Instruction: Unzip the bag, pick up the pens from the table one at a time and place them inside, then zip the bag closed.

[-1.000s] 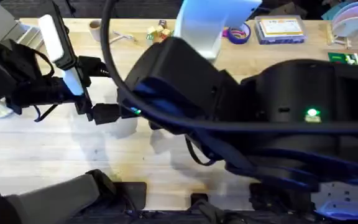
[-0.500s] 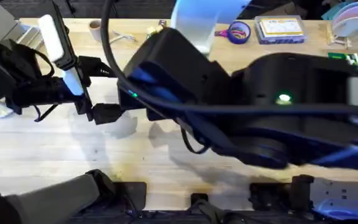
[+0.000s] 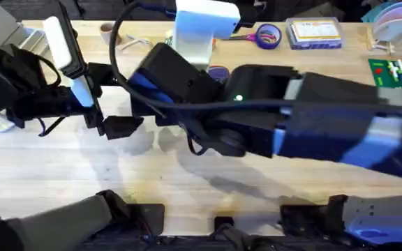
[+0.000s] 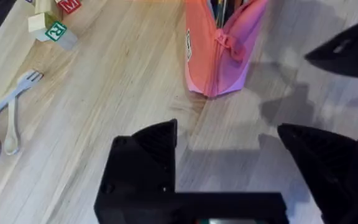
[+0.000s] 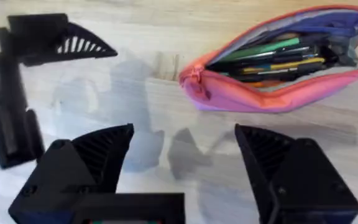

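Bag [image 5: 278, 74] unzipped on worktop [image 5: 135, 37], pens [image 5: 272, 56] inside; I see both end effectors, left [image 4: 229, 149] and right [image 5: 185, 155], open beside it.

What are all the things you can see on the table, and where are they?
bag: one, pink, open, on the table beside both grippers
pens: several, green, yellow and dark, inside the bag
blocks: a few, lettered, on the table near the fork
fork: one, pale, next to a spoon
spoon: one, pale
scissors: one, purple handles, far edge
clear box: one, far edge
table: light wood
left gripper: black, open, empty
right gripper: black, open, empty
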Tool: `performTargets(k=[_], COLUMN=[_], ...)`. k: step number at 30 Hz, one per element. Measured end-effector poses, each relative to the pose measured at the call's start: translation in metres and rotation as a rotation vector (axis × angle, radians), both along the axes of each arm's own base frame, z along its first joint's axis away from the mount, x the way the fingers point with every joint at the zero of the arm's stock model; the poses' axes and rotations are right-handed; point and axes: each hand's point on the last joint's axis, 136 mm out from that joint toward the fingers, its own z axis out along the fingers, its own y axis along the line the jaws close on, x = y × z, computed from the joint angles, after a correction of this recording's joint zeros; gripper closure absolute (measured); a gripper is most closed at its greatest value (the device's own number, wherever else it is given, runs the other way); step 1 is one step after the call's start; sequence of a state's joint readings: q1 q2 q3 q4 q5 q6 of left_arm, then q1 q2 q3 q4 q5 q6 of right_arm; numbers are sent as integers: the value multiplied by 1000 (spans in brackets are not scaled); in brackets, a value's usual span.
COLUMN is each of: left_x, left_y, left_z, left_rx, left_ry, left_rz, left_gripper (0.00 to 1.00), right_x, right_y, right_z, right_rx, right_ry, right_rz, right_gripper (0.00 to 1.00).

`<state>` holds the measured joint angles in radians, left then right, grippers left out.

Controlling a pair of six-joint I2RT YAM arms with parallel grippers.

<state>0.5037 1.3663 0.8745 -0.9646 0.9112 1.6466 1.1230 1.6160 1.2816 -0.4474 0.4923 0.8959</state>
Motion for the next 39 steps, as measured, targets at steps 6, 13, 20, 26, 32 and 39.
performTargets(k=[6,13,20,26,32,39], left_x=[0,0,0,0,0,0], left_y=[0,0,0,0,0,0], left_z=[0,0,0,0,0,0], left_rx=[0,0,0,0,0,0], left_ry=[0,0,0,0,0,0], left_rz=[0,0,0,0,0,0], left_gripper=[7,8,7,8,7,7], right_x=[10,15,25,52,59,60], right_y=[7,16,24,17,14,13], right_z=[-17,-36,-50,-72,-77,-77], right_rx=[-11,-23,-11,-20,-22,-21], right_ry=[5,9,5,9,10,10], right_rz=[-14,-12,-24,-78,-95,-96], right_gripper=[4,3,3,78,298,583])
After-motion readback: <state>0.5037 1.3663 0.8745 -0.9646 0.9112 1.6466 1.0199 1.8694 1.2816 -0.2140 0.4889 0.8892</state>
